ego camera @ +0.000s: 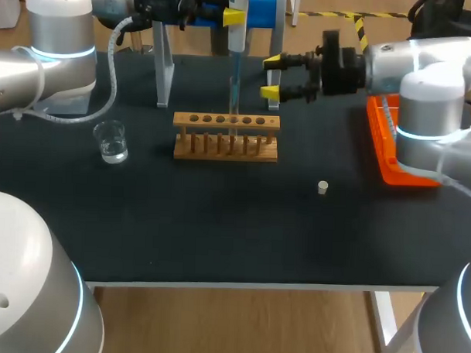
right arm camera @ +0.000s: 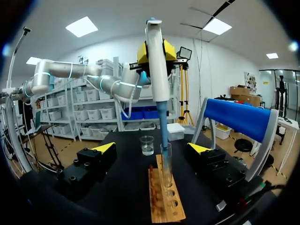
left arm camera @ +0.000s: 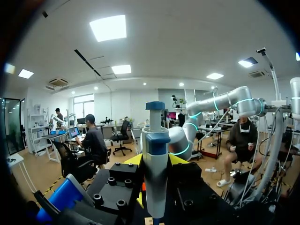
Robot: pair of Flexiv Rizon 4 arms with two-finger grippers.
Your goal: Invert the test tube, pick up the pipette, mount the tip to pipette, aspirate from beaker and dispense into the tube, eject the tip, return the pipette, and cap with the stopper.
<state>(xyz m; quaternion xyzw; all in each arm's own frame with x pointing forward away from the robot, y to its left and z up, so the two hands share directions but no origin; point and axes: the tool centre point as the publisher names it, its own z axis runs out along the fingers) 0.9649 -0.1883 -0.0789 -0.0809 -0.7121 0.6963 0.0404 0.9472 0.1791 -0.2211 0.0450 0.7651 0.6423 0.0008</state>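
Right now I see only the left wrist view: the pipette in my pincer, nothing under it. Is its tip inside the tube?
Observer: Yes. The right wrist view shows the pipette, its tip inside the tube, which stands in the rack.
Operator: Does the right pincer hold the tube?
Observer: No. The right pincer is open, short of the tube, not touching it.
Operator: And the stopper?
Observer: The stopper lies on the table, to the rack's right, nearer the robot.

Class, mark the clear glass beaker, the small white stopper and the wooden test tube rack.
clear glass beaker point(ego camera: 111, 143): head view, its lower wall.
small white stopper point(ego camera: 322, 187): head view, its side.
wooden test tube rack point(ego camera: 181, 120): head view, top board's left end.
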